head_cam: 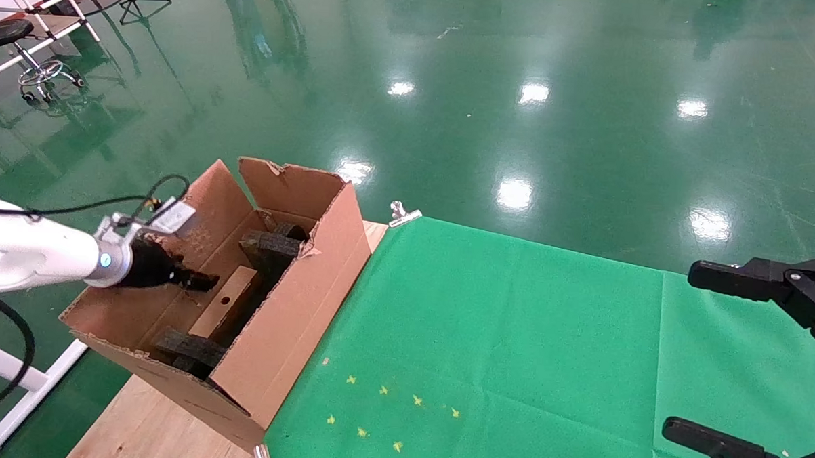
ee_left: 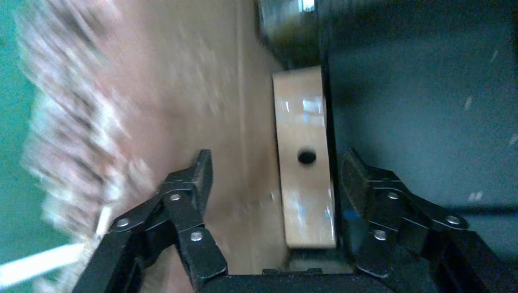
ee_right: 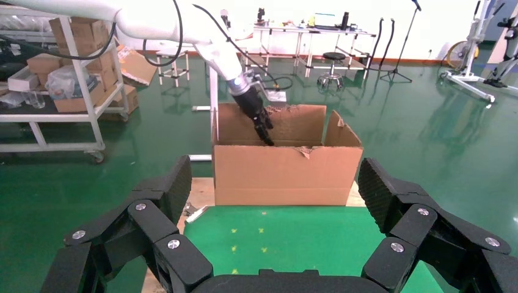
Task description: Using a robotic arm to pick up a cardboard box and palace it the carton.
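right gripper (ee_right: 269, 244): nearest the lens in its own wrist view, fingers spread wide with nothing between them; it sits parked over the green cloth (head_cam: 512, 341), well apart from the carton. leave it there.
left gripper (ee_left: 275, 177): on the robotic arm (head_cam: 34, 253), reaching down inside the carton, jaws released and standing either side of the cardboard box without touching it, as far as you can see.
cardboard box (head_cam: 225, 302): inside the carton (head_cam: 289, 320), standing on edge along its length, narrow face with the small round hole turned upward. it sits between the two black foam blocks (head_cam: 271, 246), close against the dark side of the carton's interior.
handling: you should judge it light and fairly stiff, being slim corrugated board; the flat sides may bow if you clench hard. the glossy tape on the narrow face looks slippery, so expect some slide under the pads.
where to hold: take it across the thin dimension, near the middle by the hole, with the fingers on the two broad faces rather than on the tape.
task state: it looks already placed; the open jaws suggest you have little left but to lift clear of the torn flaps.
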Tool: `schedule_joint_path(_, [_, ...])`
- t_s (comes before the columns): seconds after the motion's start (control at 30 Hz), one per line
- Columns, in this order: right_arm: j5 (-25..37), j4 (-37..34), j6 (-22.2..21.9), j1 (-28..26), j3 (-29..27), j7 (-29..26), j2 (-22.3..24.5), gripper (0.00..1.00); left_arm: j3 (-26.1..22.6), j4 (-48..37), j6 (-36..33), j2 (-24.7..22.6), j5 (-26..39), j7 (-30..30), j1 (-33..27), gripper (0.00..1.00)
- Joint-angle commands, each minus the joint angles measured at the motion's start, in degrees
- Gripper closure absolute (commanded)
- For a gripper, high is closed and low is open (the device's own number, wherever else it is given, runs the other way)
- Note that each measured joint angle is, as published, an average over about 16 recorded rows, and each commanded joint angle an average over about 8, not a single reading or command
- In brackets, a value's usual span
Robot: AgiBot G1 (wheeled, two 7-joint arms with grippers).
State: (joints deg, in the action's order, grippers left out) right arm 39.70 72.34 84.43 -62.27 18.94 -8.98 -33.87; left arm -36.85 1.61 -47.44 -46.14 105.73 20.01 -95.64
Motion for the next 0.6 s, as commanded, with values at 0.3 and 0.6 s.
schedule_joint_path(0.3, [0.0,0.0,0.0,0.0,0.0,0.0,0.0,0.00,3.6,5.4,-13.1,6.5,-5.4,-1.5,-7.3,0.00])
schedule_joint_path(0.6, [0.0,0.0,0.0,0.0,0.0,0.0,0.0,0.00,3.9,8.0,-15.5,8.8,-5.8,-0.5,-10.2,0.00])
